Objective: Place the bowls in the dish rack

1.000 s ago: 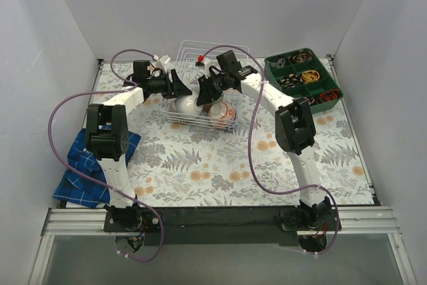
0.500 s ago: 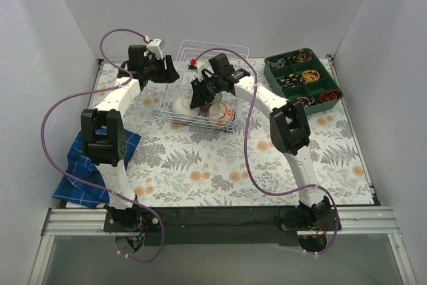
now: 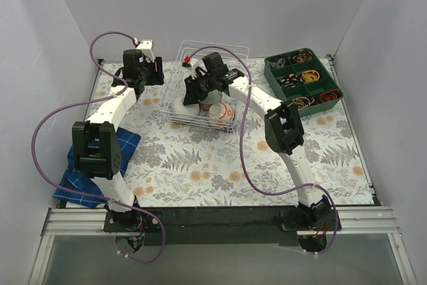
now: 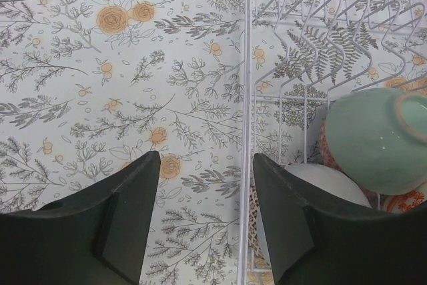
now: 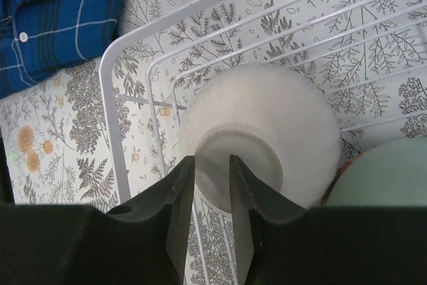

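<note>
**Straight beneath the right end effector: white bowl, foot up, already racked**

Reading the top view with 12 o'clock away from the arm bases. Lodged in the 7 o'clock corner of the dish rack (image 3: 203,51): the white bowl (image 5: 280,118), turned over so that its foot ring faces the right wrist camera. Directly above that foot ring, the right end effector (image 5: 210,185), fingers parted by only a narrow slot, tips over the ring's 9 o'clock edge. No sign of anything pinched between them; no telling whether touching the ring. So no sideways offset left to close: bowl dead below, and round, hence no long axis to line up with.

Close beside the white bowl, at 4 o'clock in the right wrist view: the mint green bowl (image 5: 387,178). Further along in the top view, toward the rack's 5 o'clock side: the orange-red patterned bowl (image 3: 221,113).

Out at 9 o'clock of the rack, apart from every bowl: the left end effector (image 4: 207,165), fingers spread wide over the bare floral table (image 4: 100,65), gripping nothing. Nearer by far to the racked bowls: the right arm.

Judged next for the right arm: straight up and out, minding the wires and the mint bowl just beside.
</note>
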{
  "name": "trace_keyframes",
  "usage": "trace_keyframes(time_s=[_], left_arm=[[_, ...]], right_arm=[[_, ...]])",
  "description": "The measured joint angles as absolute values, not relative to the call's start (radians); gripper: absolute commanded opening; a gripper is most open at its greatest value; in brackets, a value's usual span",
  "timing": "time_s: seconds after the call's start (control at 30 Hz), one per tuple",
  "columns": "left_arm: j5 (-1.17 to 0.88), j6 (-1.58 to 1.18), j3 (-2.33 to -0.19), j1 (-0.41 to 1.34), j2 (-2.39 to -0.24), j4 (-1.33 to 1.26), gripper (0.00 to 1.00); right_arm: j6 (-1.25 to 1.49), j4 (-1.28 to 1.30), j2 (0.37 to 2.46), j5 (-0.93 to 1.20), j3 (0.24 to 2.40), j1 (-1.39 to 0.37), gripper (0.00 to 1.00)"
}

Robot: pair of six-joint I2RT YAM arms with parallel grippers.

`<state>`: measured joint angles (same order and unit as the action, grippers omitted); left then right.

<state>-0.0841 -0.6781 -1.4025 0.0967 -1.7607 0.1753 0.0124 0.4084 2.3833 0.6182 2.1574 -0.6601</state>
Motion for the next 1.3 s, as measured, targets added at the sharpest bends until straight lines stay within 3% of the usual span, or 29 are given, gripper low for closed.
trace_keyframes(time_s=[0.33,0.53,0.63,0.67,0.7,0.73,0.77,1.07,1.3], left_arm=[[-0.038,-0.656,-1.314,0.097,-1.664,0.179,0.58],[-0.036,-0.645,-1.259,0.097,-1.637,0.188,0.6],[-0.033,-0.642,-1.253,0.097,-1.637,0.204,0.62],[-0.032,-0.641,-1.252,0.097,-1.636,0.208,0.67],[-0.032,-0.641,-1.252,0.097,-1.635,0.209,0.83],[-0.026,-0.642,-1.251,0.097,-1.632,0.21,0.87],[-0.019,-0.638,-1.25,0.097,-1.626,0.21,0.98],[-0.018,-0.629,-1.216,0.097,-1.419,0.216,0.98],[-0.103,-0.562,-1.15,0.096,-1.262,0.27,0.98]], right_arm=[[0.019,0.389,2.399,0.585,2.189,-0.699,0.39],[-0.012,0.413,2.322,0.542,2.1,-0.688,0.56],[-0.027,0.435,2.221,0.498,2.02,-0.657,0.71],[-0.03,0.437,2.183,0.48,1.996,-0.645,0.76],[-0.033,0.44,2.138,0.455,1.971,-0.633,0.87],[-0.038,0.44,2.091,0.427,1.945,-0.621,0.99],[-0.042,0.438,2.043,0.4,1.917,-0.61,0.99],[-0.056,0.416,1.69,0.011,1.641,-0.578,0.99],[-0.057,0.49,1.487,-0.156,1.404,-0.581,0.99]])
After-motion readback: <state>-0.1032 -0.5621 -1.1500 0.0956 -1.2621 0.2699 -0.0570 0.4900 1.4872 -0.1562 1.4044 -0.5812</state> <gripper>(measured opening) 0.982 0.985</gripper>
